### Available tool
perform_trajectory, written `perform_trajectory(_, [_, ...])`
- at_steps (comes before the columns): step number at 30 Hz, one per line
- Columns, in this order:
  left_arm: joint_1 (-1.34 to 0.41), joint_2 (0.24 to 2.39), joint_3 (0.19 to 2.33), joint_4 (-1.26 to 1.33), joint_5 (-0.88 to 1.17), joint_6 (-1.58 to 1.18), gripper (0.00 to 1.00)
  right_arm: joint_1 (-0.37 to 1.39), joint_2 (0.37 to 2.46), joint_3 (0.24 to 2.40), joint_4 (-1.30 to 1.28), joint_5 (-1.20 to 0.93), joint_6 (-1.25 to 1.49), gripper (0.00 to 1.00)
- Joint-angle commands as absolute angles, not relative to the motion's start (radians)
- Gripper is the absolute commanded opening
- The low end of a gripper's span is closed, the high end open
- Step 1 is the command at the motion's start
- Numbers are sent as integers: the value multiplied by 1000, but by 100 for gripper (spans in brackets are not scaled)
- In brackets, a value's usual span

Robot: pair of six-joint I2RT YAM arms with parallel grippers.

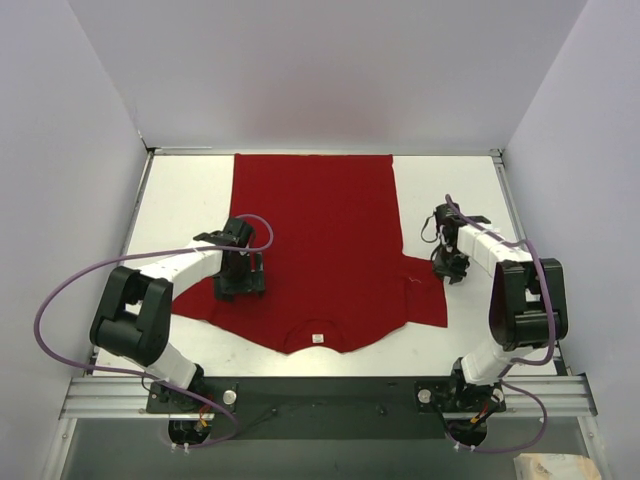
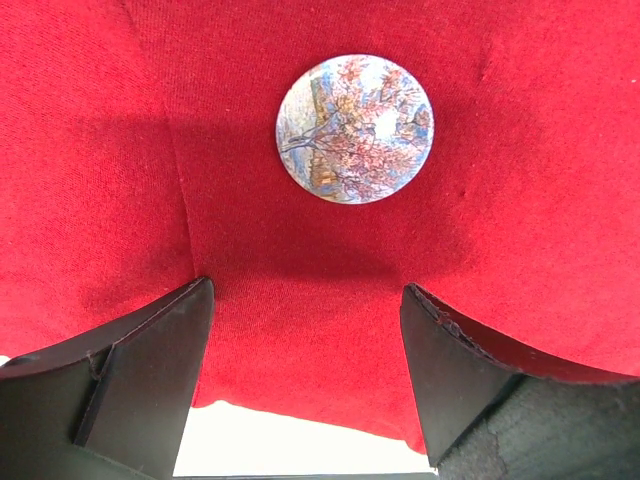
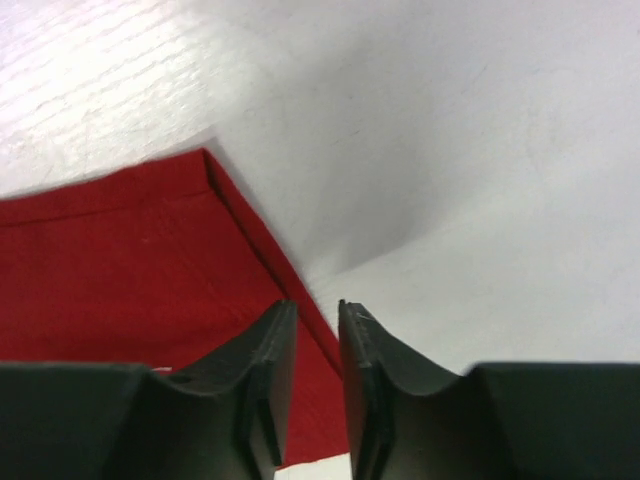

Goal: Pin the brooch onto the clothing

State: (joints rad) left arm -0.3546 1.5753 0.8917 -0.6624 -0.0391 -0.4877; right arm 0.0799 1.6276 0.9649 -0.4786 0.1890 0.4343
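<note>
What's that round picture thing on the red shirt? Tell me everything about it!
The brooch is a flat-looking round disc with a painted scene of pink blossom trees, blues and white. It lies face up on the red shirt, just ahead of the open left gripper, which doesn't touch it. Only the shirt touches it. Its back is hidden.

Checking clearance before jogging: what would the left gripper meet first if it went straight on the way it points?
Probably the red T-shirt, just short of the brooch lying on it. Depth is unclear, so the open left gripper might touch the brooch first.
</note>
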Motion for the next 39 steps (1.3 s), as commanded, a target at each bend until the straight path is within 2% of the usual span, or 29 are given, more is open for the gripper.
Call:
perform_trajectory(1, [-354, 1583, 900, -660, -75, -483, 85, 127, 1536, 989, -549, 281, 419, 28])
perform_trajectory(5, [-359, 1543, 922, -669, -90, -463, 85, 172, 1436, 994, -548, 278, 420, 38])
perform_trajectory(9, [-371, 1468, 963, -686, -115, -437, 85, 215, 1284, 991, -542, 255, 414, 53])
perform_trajectory(21, [-379, 997, 868, -428, 0, -426, 86, 233, 855, 951, -399, 86, 414, 97])
perform_trajectory(23, [-377, 927, 858, -382, 20, -448, 86, 233, 824, 969, -387, 74, 417, 100])
perform_trajectory(31, [-377, 732, 838, -290, 14, -442, 86, 230, 693, 1019, -347, 41, 419, 100])
perform_trajectory(39, [-377, 672, 796, -281, 8, -413, 90, 232, 594, 953, -259, 51, 423, 100])
